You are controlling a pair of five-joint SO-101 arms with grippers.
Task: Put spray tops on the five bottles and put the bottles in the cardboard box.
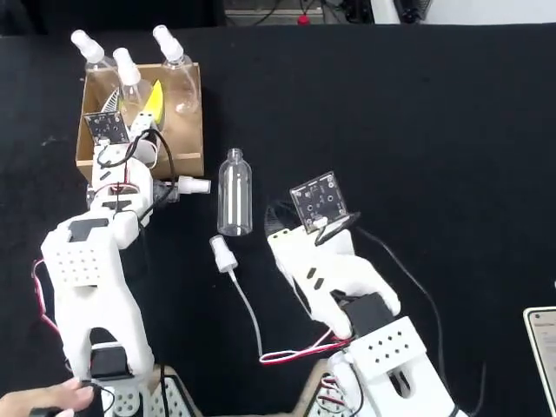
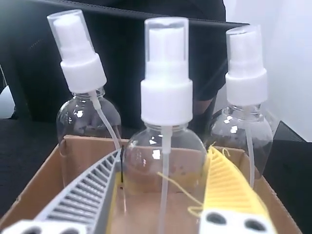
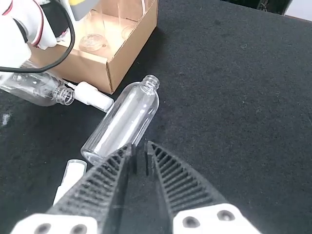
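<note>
Right jaws (image 3: 140, 146): only a narrow slit between the tips, nothing held. They sit just off the base of the uncapped bottle (image 3: 122, 119), on the far side of it from the cardboard box (image 1: 182, 163).

Left jaws (image 2: 165, 151): partly open, closed on a bottle, above the box's open top. The middle one of the three capped bottles (image 1: 130, 82) is between them.

Outward from the box:
- Three bottles with spray tops stand upright inside it, along its back wall.
- The uncapped bottle lies flat on the black surface (image 1: 391, 130) just off the box's front corner, with its open neck toward the box.
- A second bare bottle (image 3: 29, 90) lies against the box's front wall, under the left arm. A spray top (image 3: 92, 96) lies just beside its neck. I cannot tell whether its tube is inside.
- A loose spray top with dip tube (image 1: 223, 254) lies farther from the box than the uncapped bottle's base, with its tube trailing away.

Judgement: three of five are done, and the fourth bottle's capping is the step in hand. For the next move I would spread the right jaws wide enough to span the bottle's body. The bottle is round and lying down, so it may roll at first touch. The left arm then has to leave the box to fetch the loose spray top.
</note>
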